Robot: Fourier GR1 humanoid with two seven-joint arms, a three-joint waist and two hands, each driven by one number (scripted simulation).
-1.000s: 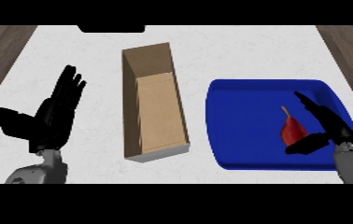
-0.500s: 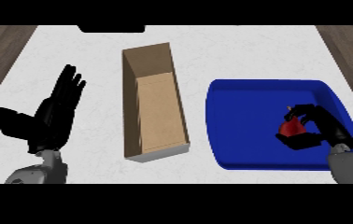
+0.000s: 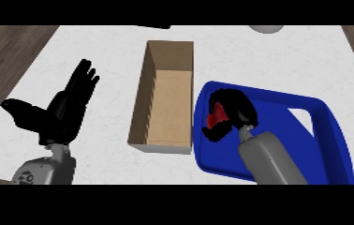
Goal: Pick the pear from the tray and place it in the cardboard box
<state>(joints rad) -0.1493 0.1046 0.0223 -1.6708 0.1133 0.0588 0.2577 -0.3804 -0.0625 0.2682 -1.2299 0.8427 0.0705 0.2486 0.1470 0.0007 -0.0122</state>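
No brand, label or writing can be read on anything in view. The pear (image 3: 218,115), dark red, shows only as a patch between the curled fingers and thumb of the right hand (image 3: 232,110), which wraps round it and hides most of it; whether the fruit touches the tray floor or is raised off it cannot be told. The hand and pear sit over the left part of the blue tray (image 3: 325,139), close to the tray's left rim and just beside the long right wall of the cardboard box (image 3: 168,102). The grey right forearm comes up from the lower edge across the tray's middle. The box is open-topped, long and narrow, plain brown inside, lying lengthwise away from the robot, with its right side touching or nearly touching the tray's left edge. The left hand (image 3: 62,111) rests at the left of the view, well apart from the box, fingers straight and pointing up, thumb spread out to the side, holding nothing. The table (image 3: 104,50) is white with a faint marbled look; darker wood-toned floor shows past its upper corners. A pale grey rounded object (image 3: 267,28) sits at the far edge, upper right, only partly seen.
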